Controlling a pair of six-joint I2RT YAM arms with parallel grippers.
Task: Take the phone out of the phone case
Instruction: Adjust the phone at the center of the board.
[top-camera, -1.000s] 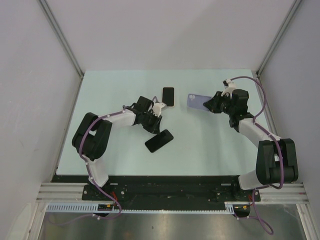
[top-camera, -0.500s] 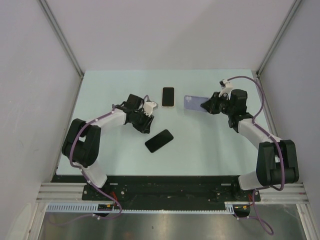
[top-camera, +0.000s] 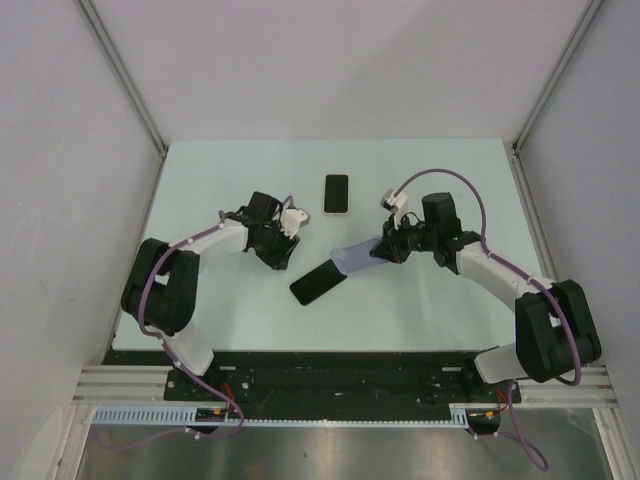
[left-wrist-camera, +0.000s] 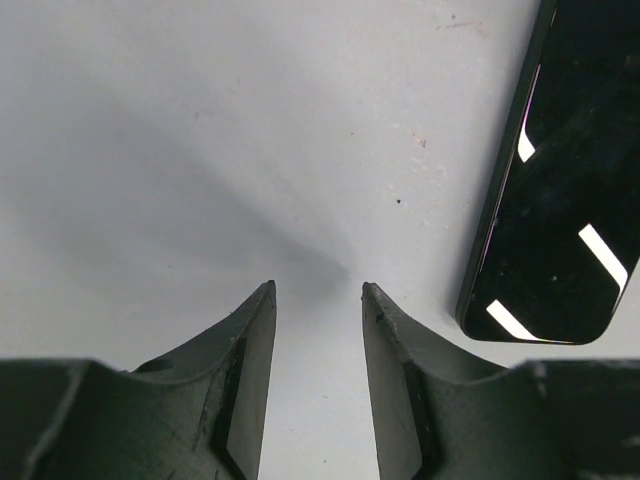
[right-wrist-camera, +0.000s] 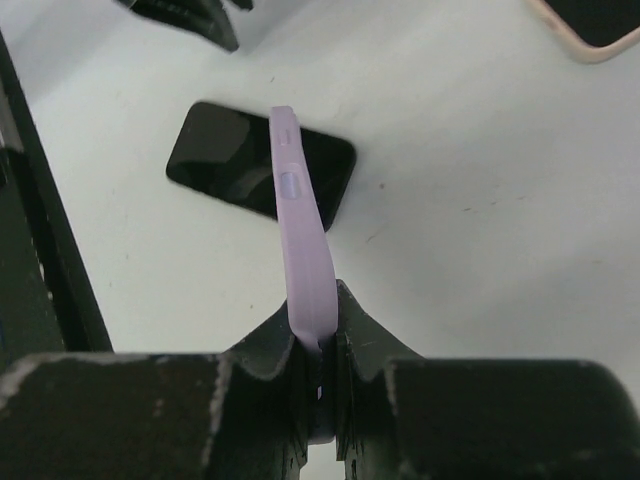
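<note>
right pincer (right-wrist-camera: 318, 318) clamps the lilac phone case (right-wrist-camera: 300, 225) edge-up by the black phone (right-wrist-camera: 225, 160) lying on the surface (right-wrist-camera: 480, 200); left pincer (left-wrist-camera: 318, 300) narrowly parted, empty.

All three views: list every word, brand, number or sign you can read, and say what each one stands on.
No text can be read in any view.
The black phone: dark screen, only light reflections.
The lilac case: plain edge with buttons, no lettering visible.
The cream-rimmed phone: dark screen, too small to show any mark.
</note>
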